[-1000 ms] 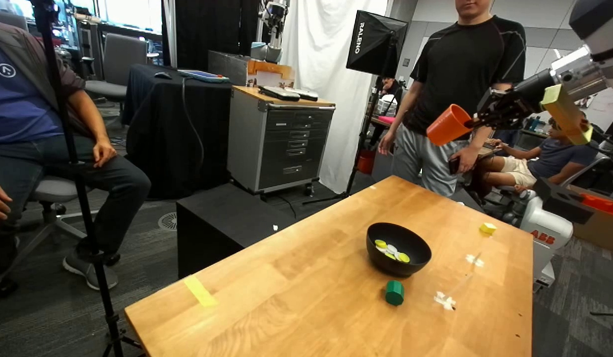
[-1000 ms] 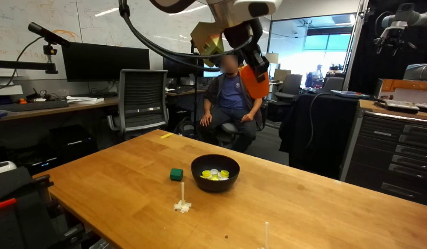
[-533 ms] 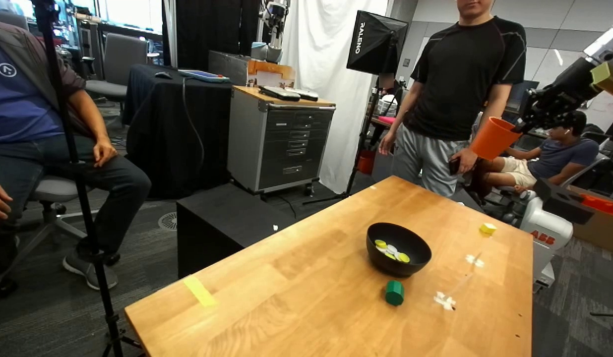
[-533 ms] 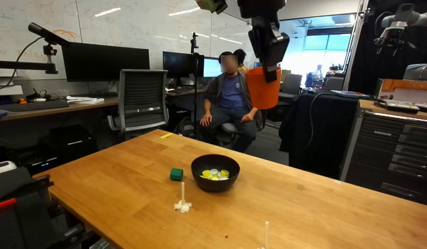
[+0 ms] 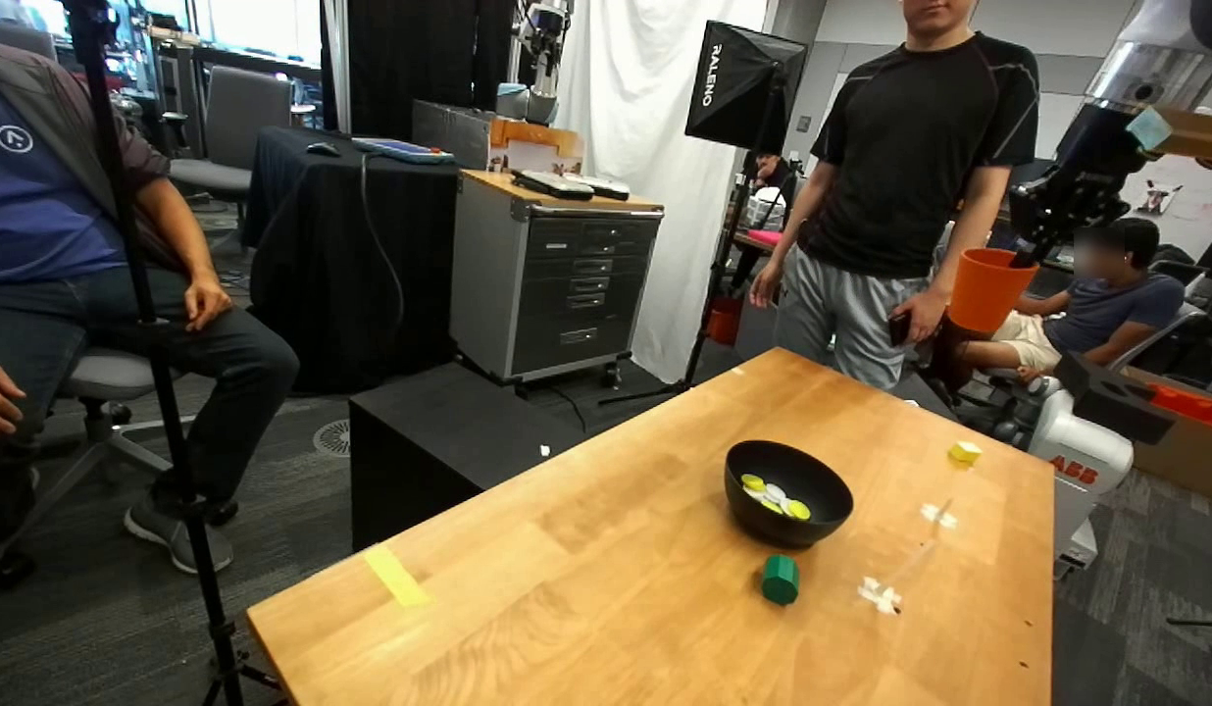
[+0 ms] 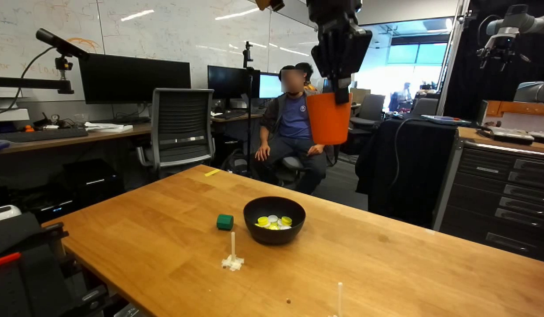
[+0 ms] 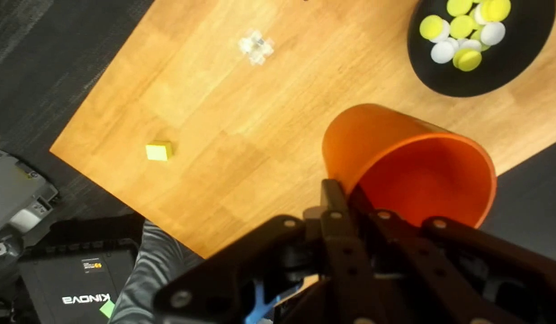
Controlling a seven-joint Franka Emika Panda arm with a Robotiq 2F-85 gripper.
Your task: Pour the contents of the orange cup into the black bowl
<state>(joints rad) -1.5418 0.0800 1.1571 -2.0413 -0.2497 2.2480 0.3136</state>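
Note:
The orange cup (image 5: 991, 292) is held well above the table, nearly upright, with its mouth up; it also shows in an exterior view (image 6: 327, 122). In the wrist view (image 7: 381, 128) its visible inside is empty. My gripper (image 7: 347, 191) is shut on the cup's wall, one finger inside the rim and one outside; it also shows in both exterior views (image 5: 1026, 253) (image 6: 341, 90). The black bowl (image 5: 802, 532) stands upright on the table, also in an exterior view (image 6: 274, 237) and the wrist view (image 7: 518, 58). It holds several yellow and white discs (image 7: 461, 29).
A green block (image 5: 780, 580) lies beside the bowl on the wooden table (image 5: 586, 579). A yellow block (image 7: 159, 151) lies near a table corner. Thin upright posts taped to the table include one post (image 6: 233, 246) near the bowl. A person (image 5: 920, 167) stands beyond the table.
The gripper and cup have moved away from above the bowl side, rightward and lower in an exterior view. The cup has turned from tilted to nearly upright. The bowl and discs look unchanged.

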